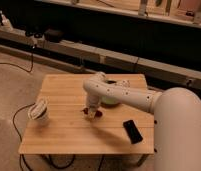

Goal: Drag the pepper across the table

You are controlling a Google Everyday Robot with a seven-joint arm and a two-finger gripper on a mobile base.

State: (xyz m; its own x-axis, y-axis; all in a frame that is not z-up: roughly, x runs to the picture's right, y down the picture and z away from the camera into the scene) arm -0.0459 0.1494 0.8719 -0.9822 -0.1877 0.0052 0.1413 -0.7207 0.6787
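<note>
Camera view:
Table: a rectangular light bamboo-wood table (69, 135) with rounded corners fills the lower middle of the frame, standing on a grey floor.
Arm: the robot's white, thick-jointed arm (139, 97) enters from the lower right, arches up over the table's far right part and bends down to the table's middle.
Gripper: the gripper (90, 113) sits at the centre of the frame, low on the wood; whether it is apart, together or clamped on anything cannot be told.
Pepper: the small dark red chili-like pepper (91, 113) is at the table's centre, right at the gripper's tip, seemingly touching it; only reddish bits show on either side.
Phone: a flat black rectangular phone (132, 131) lies lower right of the pepper, near the table's right edge and apart from the gripper.
Cup: a pale cup-like object (39, 110) stands at the table's left edge, well apart from the pepper.
Bowl: a greenish round bowl (110, 100) sits just behind the arm, partly hidden.
Step in hand: judged to be mid-drag.
Doing it well: light downward contact should be kept so the slender pepper slides rather than rolls out from under the tip; the path should stay on bare wood, short of the cup and away from the phone.
</note>
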